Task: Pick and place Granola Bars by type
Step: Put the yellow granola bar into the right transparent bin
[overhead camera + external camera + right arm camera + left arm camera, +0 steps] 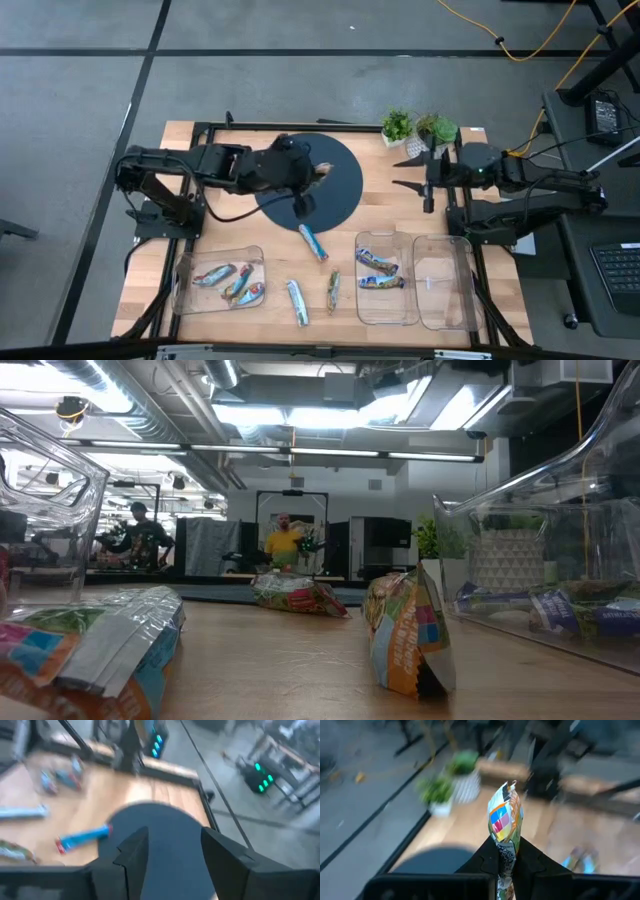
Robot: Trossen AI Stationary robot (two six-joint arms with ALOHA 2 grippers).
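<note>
My left gripper (322, 172) hangs over the round black mat (345, 195) and is shut on a granola bar (504, 817) whose silver-and-orange wrapper has coloured squares. My right gripper (412, 171) is open, waiting near the far right of the table and facing the mat (165, 825). A blue bar (313, 242) lies on the wood with only its far tip on the mat's near edge. A silver bar (297, 302) and a green bar (333, 290) lie flat on the wood. Three bars sit in the left tray (190, 262), two in the middle tray (362, 310). My left gripper pinches the granola bar between its two fingers (530, 862), on the lower part of the wrapper (506, 851). The fingers run along the bar's length. Most of the bar sticks out past the fingertips, its crimped end (509, 787) foremost. It is lifted clear of the mat.
A third clear tray (445, 300) stands at the near right with nothing in it. Two small potted plants (415, 128) stand at the far edge, close to my right gripper. In the low view, bars (400, 630) lie on the bare wood between the tray walls (560, 510).
</note>
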